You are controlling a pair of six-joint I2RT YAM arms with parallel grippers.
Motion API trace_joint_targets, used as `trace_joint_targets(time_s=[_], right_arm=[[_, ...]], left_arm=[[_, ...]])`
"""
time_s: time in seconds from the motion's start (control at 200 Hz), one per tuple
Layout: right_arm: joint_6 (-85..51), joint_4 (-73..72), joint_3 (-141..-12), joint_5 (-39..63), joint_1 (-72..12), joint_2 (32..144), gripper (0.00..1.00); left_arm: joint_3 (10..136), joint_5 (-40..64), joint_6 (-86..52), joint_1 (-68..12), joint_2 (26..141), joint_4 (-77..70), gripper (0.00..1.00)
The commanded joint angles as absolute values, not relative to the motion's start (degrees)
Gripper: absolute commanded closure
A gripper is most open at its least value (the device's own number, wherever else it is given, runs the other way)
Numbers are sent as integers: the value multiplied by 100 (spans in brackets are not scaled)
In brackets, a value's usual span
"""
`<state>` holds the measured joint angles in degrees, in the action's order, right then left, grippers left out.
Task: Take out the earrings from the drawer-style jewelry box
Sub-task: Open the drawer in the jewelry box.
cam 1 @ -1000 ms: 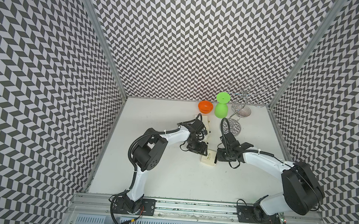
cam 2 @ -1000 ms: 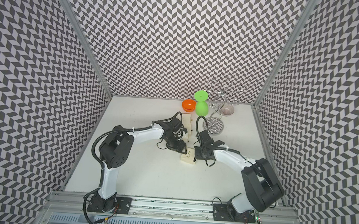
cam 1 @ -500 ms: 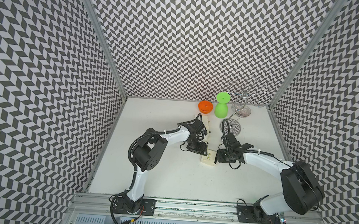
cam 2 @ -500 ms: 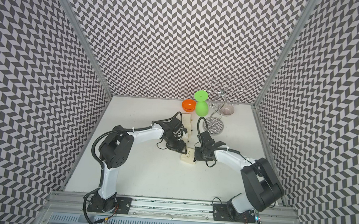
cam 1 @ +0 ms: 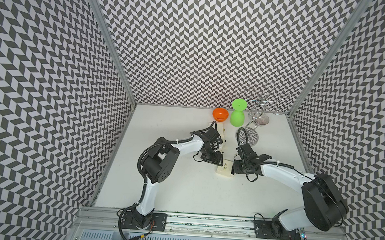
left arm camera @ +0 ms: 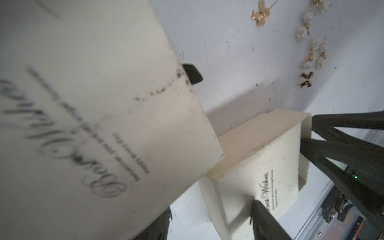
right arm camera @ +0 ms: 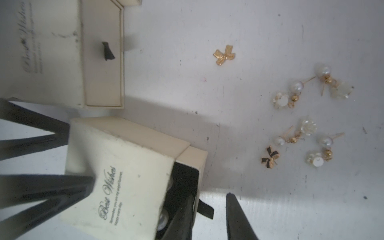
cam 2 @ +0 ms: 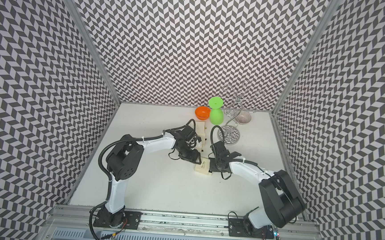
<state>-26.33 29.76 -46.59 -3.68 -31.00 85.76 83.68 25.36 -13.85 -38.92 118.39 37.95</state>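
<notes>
Left gripper (right arm camera: 80, 155) is clamping the jewelry box (right arm camera: 128, 166) — right gripper (right arm camera: 209, 197) is hovering spread (pull tab (right arm camera: 205, 209) between). Loose earrings (right arm camera: 308, 125) are lying nearby.

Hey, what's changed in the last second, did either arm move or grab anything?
Both arms moved slightly, and the box shifted a little to the right. The left gripper stays clamped on the cream box, the right gripper stays at its drawer end, jaws apart, and the orange bowl, green vase and wire stand are where they were.

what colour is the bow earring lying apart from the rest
Gold; the bow earring shows best in the right wrist view.
</notes>
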Motion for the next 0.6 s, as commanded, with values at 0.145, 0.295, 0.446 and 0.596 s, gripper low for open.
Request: trace_joint_targets(time_s=[0.145,0.295,0.446,0.596], right_arm=[[-2848,4039,-4491,-1442,-2937,8565,72],[-2905,4134,-4534,-1534,-2920,8574,72],[-2932,4204,-4553,-1560,-2881,8504,71],[-2645,3830,-4547,-1235,-2892,8162,72]], left_arm=[[8019,1093,-1382,-3612,12270,4096,37],[8024,1077,-1380,-3604,12270,4096,37],[8024,1056,-1381,-3595,12272,4104,37],[8047,1085,-1384,-3604,12268,4093,37]])
